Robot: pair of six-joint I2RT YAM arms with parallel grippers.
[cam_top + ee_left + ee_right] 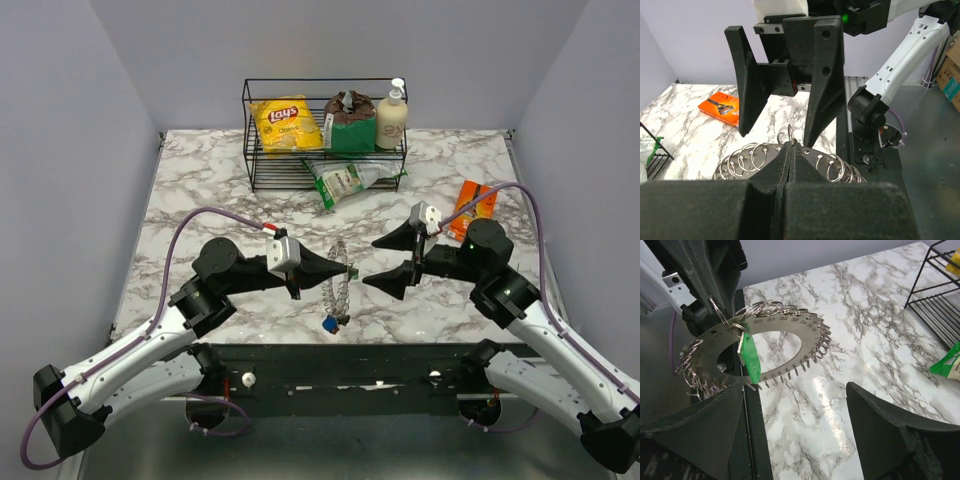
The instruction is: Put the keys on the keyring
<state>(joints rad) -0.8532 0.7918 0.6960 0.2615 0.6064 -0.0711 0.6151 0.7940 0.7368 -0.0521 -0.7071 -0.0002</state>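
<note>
The keyring [338,285] is a flat silvery disc with numbered holes and many small wire rings around its rim. My left gripper [345,268] is shut on its edge and holds it upright above the table. The green key [751,357] hangs from one ring near the left fingertips [715,300]. The blue key [328,324] hangs at the disc's lower end. The red key is not visible. My right gripper [385,262] is open and empty, facing the disc [795,326] from a short distance. In the left wrist view the rings [750,157] sit beside my closed gripper [791,145].
A black wire basket [325,135] at the back holds a Lay's bag, a brown and green pack and a bottle. A green packet [350,180] lies in front of it. An orange box [472,208] lies at the right, also in the left wrist view [720,107].
</note>
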